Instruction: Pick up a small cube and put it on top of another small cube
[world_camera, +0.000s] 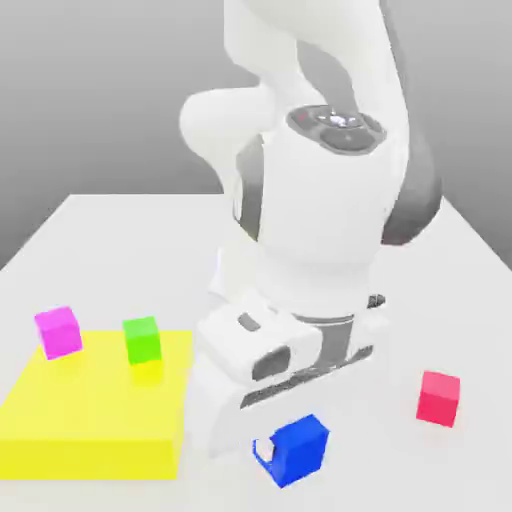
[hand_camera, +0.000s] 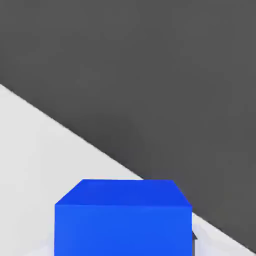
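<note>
The white bench (world_camera: 100, 220) spans the scene under a grey backdrop. The white Panda arm (world_camera: 320, 200) rises at centre, bent forward and down toward the bench's near edge. A flat yellow slab (world_camera: 90, 420) lies on the bench at the exterior view's left. At the arm's lower end the gripper (world_camera: 290, 450) has its jaws closed on the small cube (world_camera: 298, 450), a plain blue block near the bench's near edge; one white fingertip (world_camera: 265, 450) shows against the cube's face toward the exterior view's left. In the hand view the small cube (hand_camera: 122, 220) sits close before the camera. A red cube (world_camera: 438, 397) rests on the bench toward the exterior view's right, well apart from the blue one. A green cube (world_camera: 142, 339) and a magenta cube (world_camera: 58, 331) stand at the slab's far edge.
</note>
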